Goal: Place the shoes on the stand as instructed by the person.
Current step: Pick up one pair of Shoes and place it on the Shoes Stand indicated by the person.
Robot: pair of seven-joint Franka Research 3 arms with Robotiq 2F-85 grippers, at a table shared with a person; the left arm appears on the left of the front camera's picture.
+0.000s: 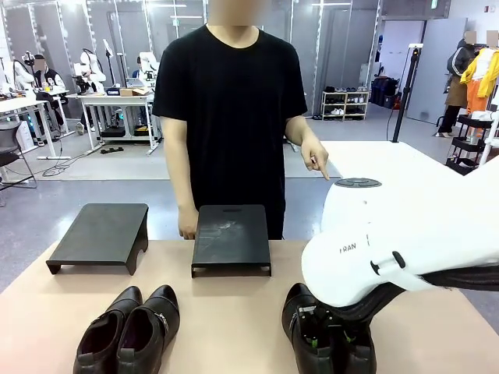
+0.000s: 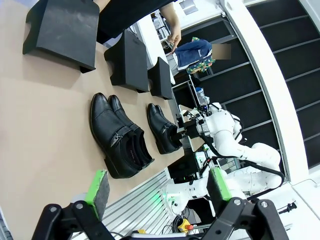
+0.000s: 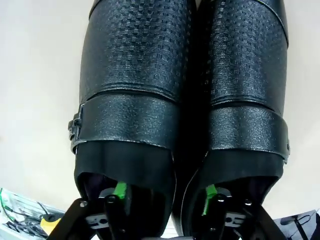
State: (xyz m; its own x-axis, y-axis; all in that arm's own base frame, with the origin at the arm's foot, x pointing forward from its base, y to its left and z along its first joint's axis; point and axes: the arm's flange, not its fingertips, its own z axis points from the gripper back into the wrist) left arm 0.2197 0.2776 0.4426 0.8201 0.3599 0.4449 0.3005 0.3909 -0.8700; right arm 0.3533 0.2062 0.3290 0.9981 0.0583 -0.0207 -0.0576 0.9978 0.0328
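Observation:
Two pairs of black shoes stand near the table's front edge. The left pair [image 1: 129, 331] [image 2: 117, 137] stands free. Into the right pair [image 1: 300, 308] [image 3: 145, 75] [image 2: 162, 127] my right gripper [image 1: 327, 341] [image 3: 165, 192] reaches from above. One green-padded finger [image 3: 120, 190] is in each shoe's opening, with the pair's two inner walls between them. The pads stand apart and are not pressed on the leather. My left gripper [image 2: 159, 185] hangs open high above the table, nothing between its fingers. The person [image 1: 230, 101] points down to the right with one hand [image 1: 316, 160].
Black stands sit along the far side: one at the left [image 1: 101, 234] [image 2: 62, 30], one in the middle [image 1: 231, 238] [image 2: 127, 60], a third [image 2: 160, 77] farther right. My right arm's white body [image 1: 405, 234] covers the table's right part. The person's other hand [image 1: 187, 226] rests by the middle stand.

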